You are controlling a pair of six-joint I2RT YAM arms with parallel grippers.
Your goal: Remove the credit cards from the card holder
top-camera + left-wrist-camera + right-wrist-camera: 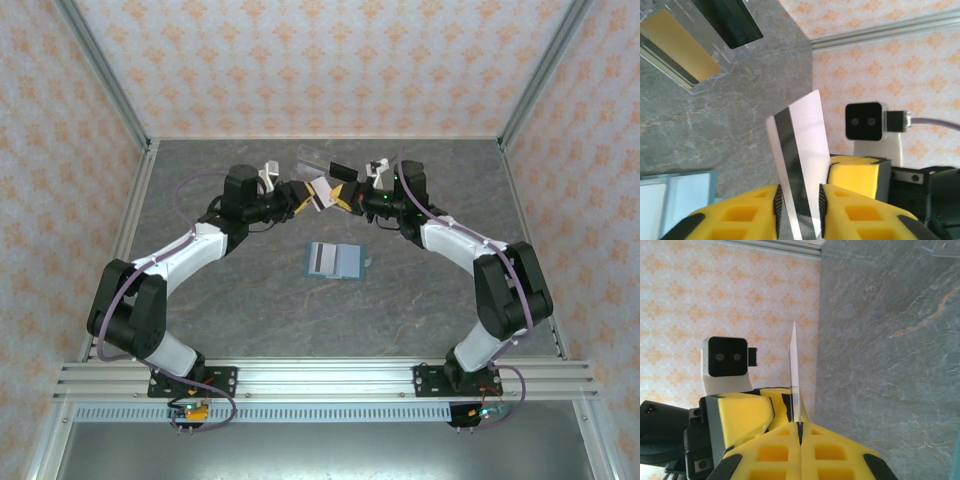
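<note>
The left arm (175, 255) and right arm (470, 245) have white link shells between bulky black joints, with purple-grey cables (190, 185) looping alongside. The left tool (799, 202) and right tool (800, 427) have yellow fingers with square recesses and ribbed black pads. Black two-lens wrist cameras (727, 356) sit on white mounts.

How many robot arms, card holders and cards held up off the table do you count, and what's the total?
Arms: 2, left arm and right arm
Card holder: 1
Card held up: 1
Total: 4
</note>
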